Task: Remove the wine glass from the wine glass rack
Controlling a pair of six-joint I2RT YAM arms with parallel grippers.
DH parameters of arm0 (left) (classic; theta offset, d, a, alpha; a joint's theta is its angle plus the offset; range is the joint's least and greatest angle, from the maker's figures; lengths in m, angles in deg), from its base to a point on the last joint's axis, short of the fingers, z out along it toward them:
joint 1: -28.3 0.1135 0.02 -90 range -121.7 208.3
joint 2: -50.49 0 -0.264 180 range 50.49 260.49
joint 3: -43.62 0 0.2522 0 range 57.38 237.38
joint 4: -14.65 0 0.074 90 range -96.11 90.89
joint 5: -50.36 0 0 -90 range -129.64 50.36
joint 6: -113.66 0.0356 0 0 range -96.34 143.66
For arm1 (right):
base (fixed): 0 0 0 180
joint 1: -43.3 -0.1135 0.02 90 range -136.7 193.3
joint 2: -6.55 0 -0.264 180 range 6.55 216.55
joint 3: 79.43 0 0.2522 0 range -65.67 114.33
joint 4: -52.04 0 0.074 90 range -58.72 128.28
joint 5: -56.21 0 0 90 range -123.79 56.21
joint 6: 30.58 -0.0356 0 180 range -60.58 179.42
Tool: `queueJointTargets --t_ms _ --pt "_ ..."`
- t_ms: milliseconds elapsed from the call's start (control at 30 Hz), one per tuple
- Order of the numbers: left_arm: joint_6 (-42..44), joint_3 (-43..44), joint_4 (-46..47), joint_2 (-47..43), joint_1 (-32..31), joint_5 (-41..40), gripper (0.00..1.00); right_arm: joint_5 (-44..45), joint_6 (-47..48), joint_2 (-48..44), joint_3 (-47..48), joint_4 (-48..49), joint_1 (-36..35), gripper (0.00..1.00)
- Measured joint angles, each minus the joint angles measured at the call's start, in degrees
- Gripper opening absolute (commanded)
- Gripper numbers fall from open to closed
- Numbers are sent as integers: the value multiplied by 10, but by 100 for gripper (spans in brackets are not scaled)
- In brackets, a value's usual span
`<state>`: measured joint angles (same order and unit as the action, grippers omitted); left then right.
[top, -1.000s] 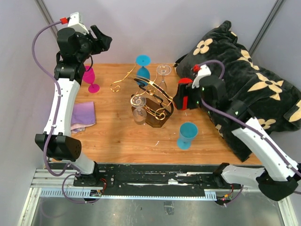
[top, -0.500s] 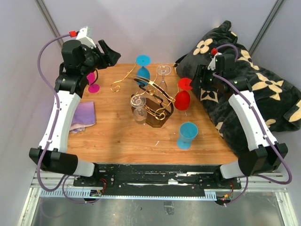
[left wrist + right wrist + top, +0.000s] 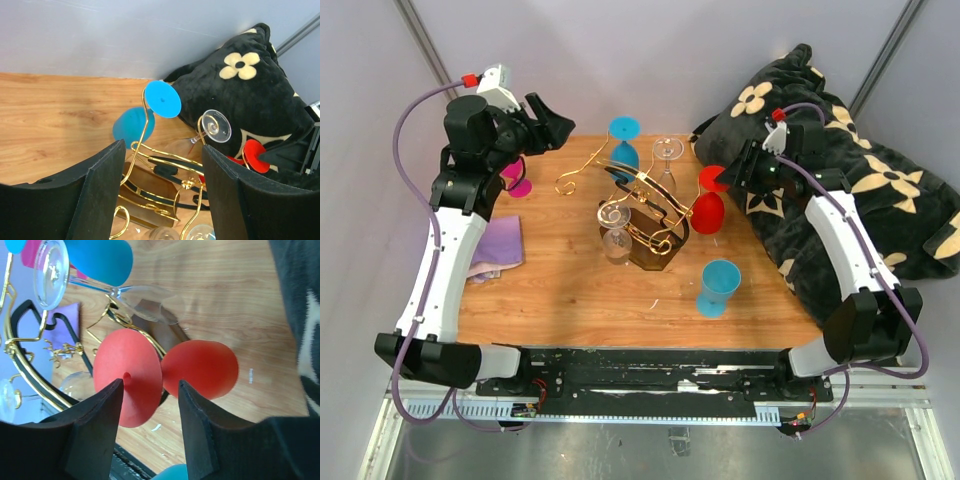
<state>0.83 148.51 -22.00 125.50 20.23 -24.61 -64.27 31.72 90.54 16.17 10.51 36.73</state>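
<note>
nearest, right of centre on the wooden table [image 3: 570,295], an upright teal cup [image 3: 719,287], apart from all else. at the left edge, a crumpled purple cloth [image 3: 496,246]. mid-table, the wine glass rack [image 3: 650,225], gold wire on a dark base, with a clear glass [image 3: 615,238] hung bowl-down at its near left. on its right side the red wine glass [image 3: 707,210], foot up and bowl down, foot against the gold wire; cannot tell whether hooked or only leaning. just right of that foot the right gripper [image 3: 728,176], fingers spread to either side of the red foot, not pinching. beyond the table's right edge, a black flowered blanket [image 3: 850,150]. farther back on the rack, a second clear glass [image 3: 667,158] and a blue glass [image 3: 623,140], both foot-up. at the far left corner, a pink glass [image 3: 520,187] standing on the table, partly hidden by the left arm. above it the left gripper [image 3: 555,118], fingers wide apart, gripping nothing, well apart from the rack.
</note>
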Motion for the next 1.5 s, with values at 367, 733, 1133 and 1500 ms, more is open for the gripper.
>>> queueJointTargets --t_ms 367,733,1133,1500 --pt "0 -13 1 -17 0 -9 68 -56 -39 0 -19 57 4 5" --pt "0 -32 6 -38 0 -15 68 -96 -82 -39 -49 99 26 1" --pt "0 -36 5 -56 0 -19 68 -130 -156 -27 -56 179 31 1" --pt "0 -42 6 -63 0 -25 68 -146 -197 -9 -69 240 38 1"
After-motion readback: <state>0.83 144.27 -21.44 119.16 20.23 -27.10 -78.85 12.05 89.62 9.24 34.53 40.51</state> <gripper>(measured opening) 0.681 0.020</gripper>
